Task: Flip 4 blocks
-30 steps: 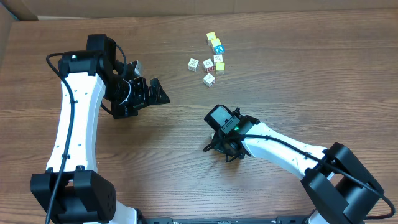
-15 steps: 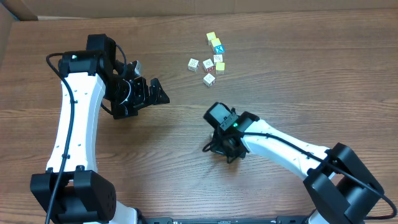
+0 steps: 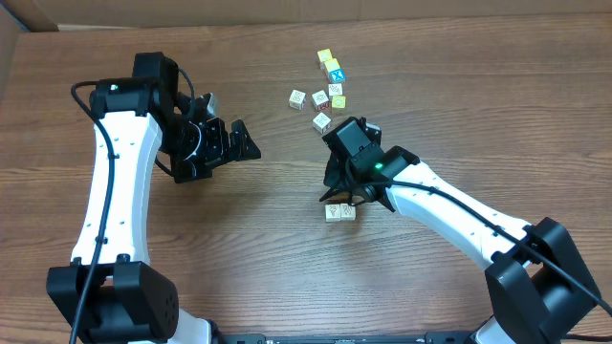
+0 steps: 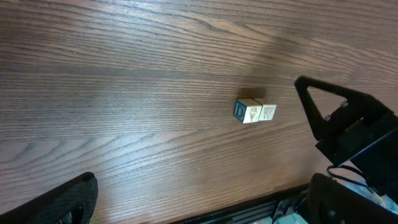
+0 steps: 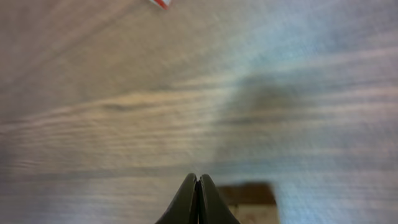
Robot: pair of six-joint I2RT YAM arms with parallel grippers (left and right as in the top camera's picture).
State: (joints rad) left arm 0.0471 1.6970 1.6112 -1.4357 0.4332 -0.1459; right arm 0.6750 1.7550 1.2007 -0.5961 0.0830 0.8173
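Two small pale blocks (image 3: 339, 212) lie side by side on the wood near the table's middle. In the left wrist view the same pair (image 4: 255, 112) shows a blue face on its left end. My right gripper (image 3: 342, 196) hangs just behind them, shut and holding nothing. In the right wrist view its fingertips (image 5: 198, 182) are pressed together, with one blurred block (image 5: 252, 202) low and to their right. My left gripper (image 3: 232, 129) stands open at the left, well away from the pair, with nothing between its fingers (image 4: 62, 202).
A loose cluster of several small cubes (image 3: 322, 96) sits at the back, some yellow-topped (image 3: 325, 57), one pale cube (image 3: 322, 121) nearest my right arm. A cardboard edge (image 3: 8, 57) borders the far left. The table's front edge shows in the left wrist view (image 4: 249, 208).
My right gripper, still shut, has moved back toward the far cluster, uncovering the two blocks where it was. The left arm has not moved.
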